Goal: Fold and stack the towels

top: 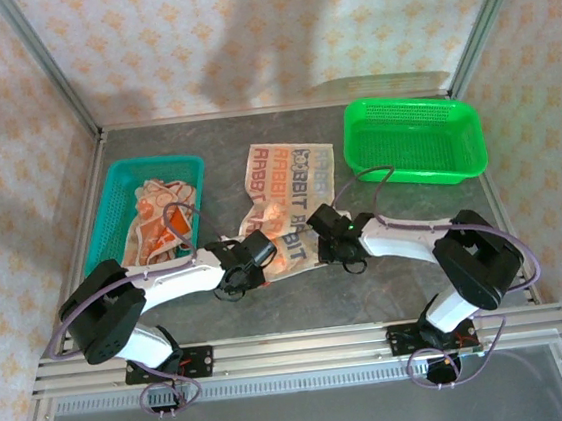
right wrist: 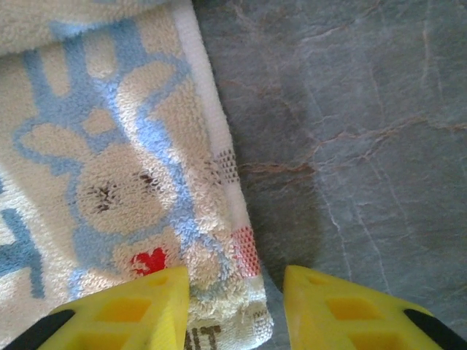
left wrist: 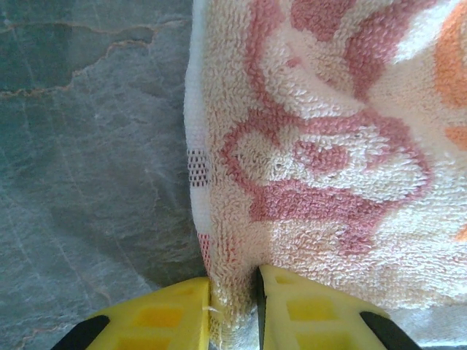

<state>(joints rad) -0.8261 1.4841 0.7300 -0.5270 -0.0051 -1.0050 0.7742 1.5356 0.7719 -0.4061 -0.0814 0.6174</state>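
Left wrist view crops left gripper (left wrist: 233, 292) pinching towel (left wrist: 328, 182) edge; right gripper (right wrist: 235, 292) spread astride corner.

A dark grey counter (top: 301, 304) with pale stone-like veins sits inside a three-sided booth. The back wall (top: 270, 10), left wall (top: 6, 179) and right wall (top: 552, 112) carry cream wallpaper with small orange floral motifs. Slanting metal posts (top: 44, 64) mark the corners. Soft shadows (top: 256, 67) fall on the back wall. Ribbed aluminium rails (top: 296, 355) run along the near edge.
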